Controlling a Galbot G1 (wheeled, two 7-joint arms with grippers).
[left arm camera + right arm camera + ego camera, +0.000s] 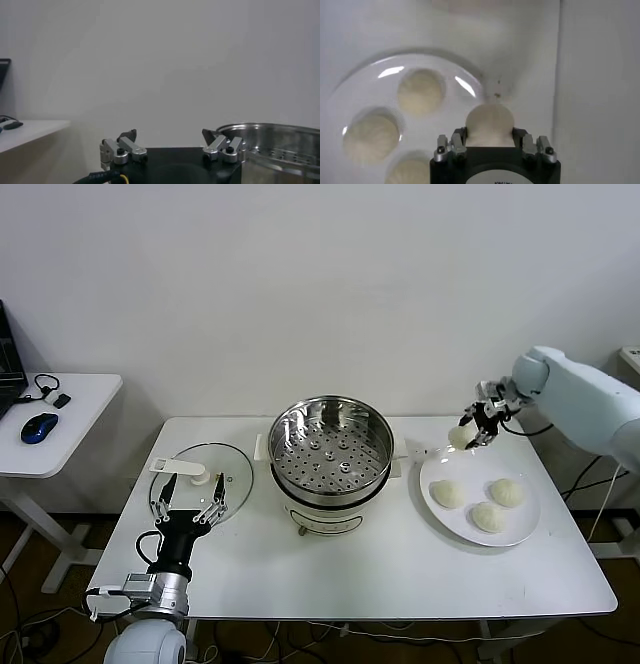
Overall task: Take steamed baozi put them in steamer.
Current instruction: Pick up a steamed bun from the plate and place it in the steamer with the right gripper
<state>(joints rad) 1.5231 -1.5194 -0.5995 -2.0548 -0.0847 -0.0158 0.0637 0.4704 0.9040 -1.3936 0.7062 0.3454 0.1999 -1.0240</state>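
One cream-white steamed baozi (461, 437) (489, 123) hangs in the air above the table's back right, and my right gripper (470, 431) (489, 135) is shut on it. Three more baozi (448, 493) (507, 492) (488, 517) rest on the white plate (526, 529) below; the right wrist view shows them (420, 91) (371, 137) on that plate (362, 85). The steamer (330, 440), a shiny steel pot with a perforated tray, stands at the table's middle and holds nothing. My left gripper (187, 506) (169, 136) is parked open near the table's front left.
A glass lid (229, 467) with a white handle lies on the table left of the steamer, just beyond the left gripper. A side table (85, 399) at far left carries a blue mouse (39, 427). The steamer's rim (280, 131) shows in the left wrist view.
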